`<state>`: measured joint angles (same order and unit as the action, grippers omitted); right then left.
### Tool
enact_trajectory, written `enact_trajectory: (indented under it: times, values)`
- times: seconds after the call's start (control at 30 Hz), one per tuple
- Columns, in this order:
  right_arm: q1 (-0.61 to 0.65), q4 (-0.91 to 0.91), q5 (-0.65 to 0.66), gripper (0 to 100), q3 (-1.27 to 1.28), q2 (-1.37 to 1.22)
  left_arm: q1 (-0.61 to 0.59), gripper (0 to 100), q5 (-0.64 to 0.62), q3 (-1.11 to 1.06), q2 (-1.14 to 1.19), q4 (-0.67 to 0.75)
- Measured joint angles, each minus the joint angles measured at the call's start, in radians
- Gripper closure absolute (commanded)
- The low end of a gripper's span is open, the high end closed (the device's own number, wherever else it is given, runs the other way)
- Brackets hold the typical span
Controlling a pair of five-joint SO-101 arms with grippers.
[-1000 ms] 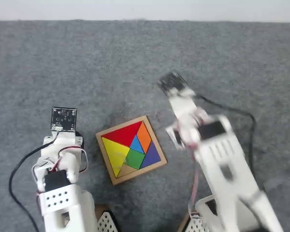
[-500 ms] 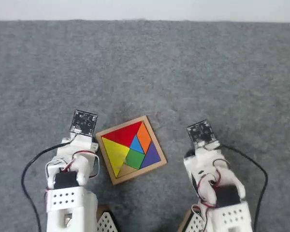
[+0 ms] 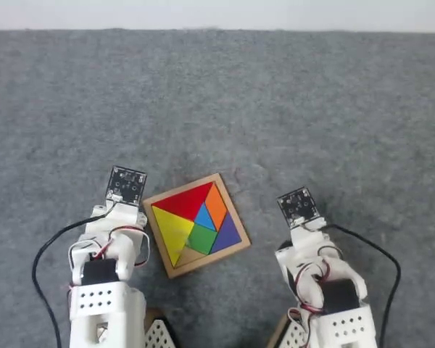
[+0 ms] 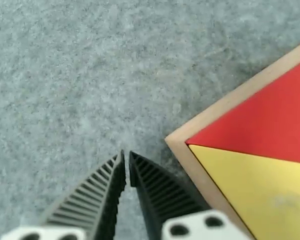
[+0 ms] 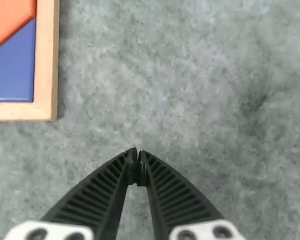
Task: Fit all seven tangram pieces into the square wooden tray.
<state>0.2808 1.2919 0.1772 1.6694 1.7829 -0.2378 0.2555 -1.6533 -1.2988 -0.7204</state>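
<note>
The square wooden tray lies turned at an angle between the two arms. Red, orange, blue, green, yellow and purple pieces lie flat inside it. A wood-coloured triangle shows at its near corner; I cannot tell whether it is a piece or bare floor. My left gripper is shut and empty over the carpet just off the tray corner. My right gripper is shut and empty, a short way off another tray corner.
Grey carpet covers the table, with wide free room behind the tray. The left arm and right arm are folded back near the front edge, each with a black cable looping beside it.
The right arm has drawn back from its stretched pose beside the tray to a folded pose near the front. The left arm has shifted slightly toward the tray.
</note>
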Motion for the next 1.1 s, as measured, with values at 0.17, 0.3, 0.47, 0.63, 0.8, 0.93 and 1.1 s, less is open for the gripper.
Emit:
enact_trajectory:
  times: [0.17, 0.3, 0.47, 0.63, 0.8, 0.93, 1.1]
  values:
    - [0.000, 0.012, 0.000, 99.2, 0.000, 0.003, 0.000, 99, 0.000, 0.000, -0.015, -0.018]
    - [0.000, 0.012, 0.000, 99.2, 0.000, 0.003, 0.000, 99, 0.000, -0.028, -0.164, -0.025]
    - [0.000, 0.012, 0.000, 99.2, 0.000, 0.003, 0.000, 99, 0.000, -0.044, -0.465, -0.206]
    - [0.000, 0.012, 0.000, 99.2, 0.000, 0.009, 0.012, 98, -0.002, -0.044, -0.473, -0.264]
    - [0.000, 0.012, 0.000, 99.2, 0.000, 0.009, 0.018, 98, 0.000, -0.044, -0.471, -0.265]
    - [0.000, 0.012, 0.000, 99.2, 0.000, 0.009, 0.023, 98, 0.000, -0.044, -0.471, -0.265]
    - [0.000, 0.012, 0.000, 99.2, 0.000, 0.009, 0.023, 98, 0.000, -0.044, -0.471, -0.265]
